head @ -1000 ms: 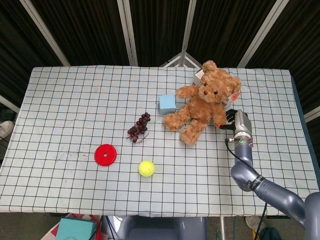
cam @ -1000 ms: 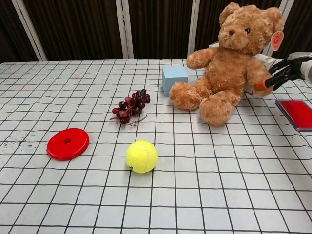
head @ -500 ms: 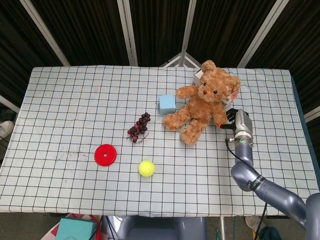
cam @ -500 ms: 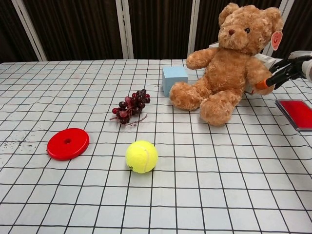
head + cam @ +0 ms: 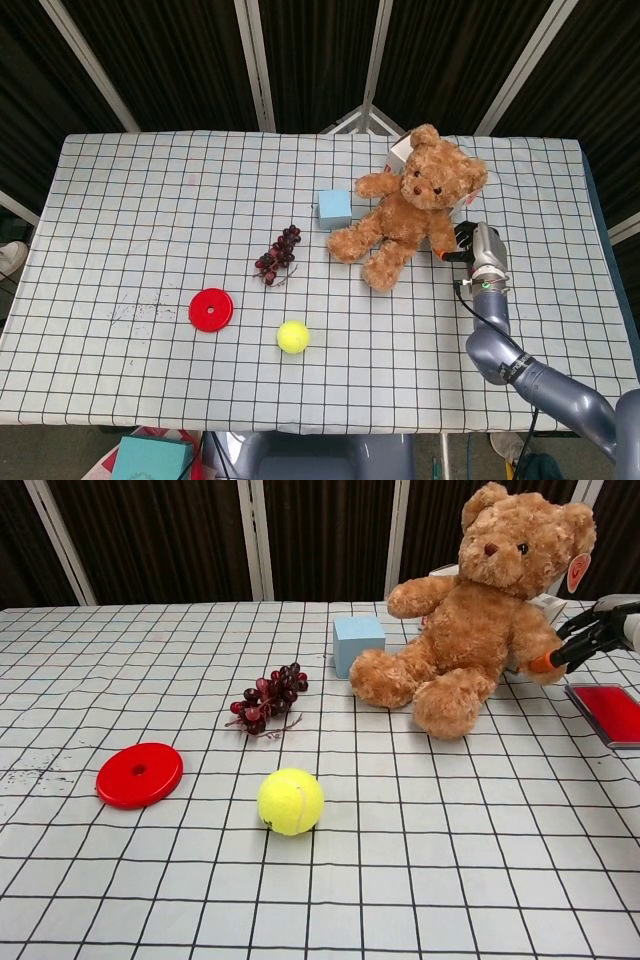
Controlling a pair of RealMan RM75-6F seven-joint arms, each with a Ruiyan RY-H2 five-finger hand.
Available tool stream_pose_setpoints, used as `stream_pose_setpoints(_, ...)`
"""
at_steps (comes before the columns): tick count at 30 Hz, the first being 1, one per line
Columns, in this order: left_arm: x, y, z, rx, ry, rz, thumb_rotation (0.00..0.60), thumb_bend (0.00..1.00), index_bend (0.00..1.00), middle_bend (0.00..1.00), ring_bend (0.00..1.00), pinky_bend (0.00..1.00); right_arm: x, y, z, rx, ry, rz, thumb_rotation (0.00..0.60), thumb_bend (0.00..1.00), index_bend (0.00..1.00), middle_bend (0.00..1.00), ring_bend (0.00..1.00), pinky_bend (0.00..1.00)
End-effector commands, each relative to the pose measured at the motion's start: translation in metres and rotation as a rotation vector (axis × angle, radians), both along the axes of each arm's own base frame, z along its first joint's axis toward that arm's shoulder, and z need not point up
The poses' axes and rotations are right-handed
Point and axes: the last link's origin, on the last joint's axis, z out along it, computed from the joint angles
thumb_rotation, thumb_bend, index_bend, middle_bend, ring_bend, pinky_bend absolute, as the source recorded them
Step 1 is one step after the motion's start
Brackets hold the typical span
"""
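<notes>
Right now the right hand [image 5: 462, 243] sits at the teddy bear's [image 5: 412, 204] side, fingers [image 5: 570, 646] pointing toward the bear's arm, the orange fingertip touching or just short of the plush; can't tell from either view whether it actually has a grip on it. Fingers look bent and spread apart, not wrapped round anything visible. Bear sits upright on the checked tablecloth [image 5: 150, 200], immediately off the fingertips, leaning a little back toward a white box [image 5: 400, 150] behind its head. A round tag [image 5: 577, 572] hangs at the bear's ear, above the fingers. Just below the hand in the chest view lies a flat red pad [image 5: 612, 712], near but not touching the fingers. Beyond the bear from the fingers, beside its foot, is a light blue cube [image 5: 334, 208]. Further off the same way: a bunch of dark grapes [image 5: 279, 254], then a yellow tennis ball [image 5: 292, 336] and a red disc [image 5: 211, 309], all well apart from the hand and from each other. Right forearm [image 5: 488, 300] runs back from the hand toward the table's near edge. Left hand shows in neither view.
</notes>
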Motion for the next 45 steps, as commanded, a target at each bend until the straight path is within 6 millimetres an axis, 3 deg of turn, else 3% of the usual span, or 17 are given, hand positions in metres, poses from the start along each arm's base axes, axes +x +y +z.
stream_pose_setpoints(1,0.000,0.000,0.000,0.000,0.000,0.000,0.600,0.18,0.16,0.00,0.01,0.14,0.000,0.000,0.002,0.028,0.032,0.022,0.600,0.24,0.32,0.43,0.35,0.00)
stream_pose_setpoints(3,0.000,0.000,0.000,-0.001,0.000,0.000,0.600,0.18,0.16,0.00,0.01,0.14,0.001,0.000,0.004,0.052,0.045,0.041,0.600,0.24,0.14,0.31,0.27,0.00)
stream_pose_setpoints(5,0.000,0.000,0.000,-0.002,0.000,0.001,0.600,0.18,0.16,0.00,0.01,0.14,0.002,0.002,0.005,0.073,0.044,0.051,0.600,0.24,0.04,0.23,0.21,0.00)
stream_pose_setpoints(7,0.000,0.000,0.000,-0.001,-0.001,-0.001,0.600,0.18,0.16,0.00,0.01,0.14,0.002,0.006,0.006,0.096,0.039,0.060,0.600,0.24,0.00,0.16,0.16,0.00)
stream_pose_setpoints(12,0.000,-0.001,0.002,0.004,-0.006,-0.001,0.600,0.18,0.16,0.00,0.01,0.14,-0.002,0.015,0.015,0.127,0.017,0.074,0.600,0.24,0.00,0.08,0.09,0.00)
stream_pose_setpoints(18,0.000,-0.001,0.002,0.003,-0.009,-0.002,0.600,0.18,0.16,0.00,0.01,0.14,-0.012,0.037,0.046,0.087,-0.001,0.083,0.600,0.24,0.00,0.07,0.09,0.00)
stream_pose_setpoints(24,0.002,-0.002,0.000,-0.004,-0.009,-0.013,0.600,0.18,0.16,0.00,0.01,0.14,-0.037,0.086,0.084,0.049,0.147,0.094,0.600,0.24,0.00,0.07,0.09,0.00)
stream_pose_setpoints(27,0.004,-0.003,-0.001,-0.007,-0.007,-0.019,0.600,0.18,0.16,0.00,0.01,0.14,-0.049,0.125,0.098,0.039,0.298,0.132,0.600,0.24,0.00,0.07,0.09,0.00)
stream_pose_setpoints(34,0.008,-0.006,-0.004,-0.018,-0.002,-0.034,0.600,0.18,0.16,0.00,0.01,0.14,-0.061,0.198,0.098,-0.067,0.479,0.403,0.600,0.24,0.05,0.09,0.10,0.00)
stream_pose_setpoints(39,0.010,-0.009,-0.005,-0.023,0.001,-0.039,0.600,0.18,0.16,0.00,0.01,0.14,-0.069,0.224,0.098,-0.067,0.636,0.595,0.600,0.24,0.11,0.12,0.13,0.00)
stream_pose_setpoints(45,0.012,-0.011,-0.002,-0.014,-0.010,-0.057,0.600,0.18,0.16,0.00,0.01,0.14,-0.070,0.235,0.101,-0.126,0.737,0.678,0.600,0.24,0.11,0.12,0.13,0.00)
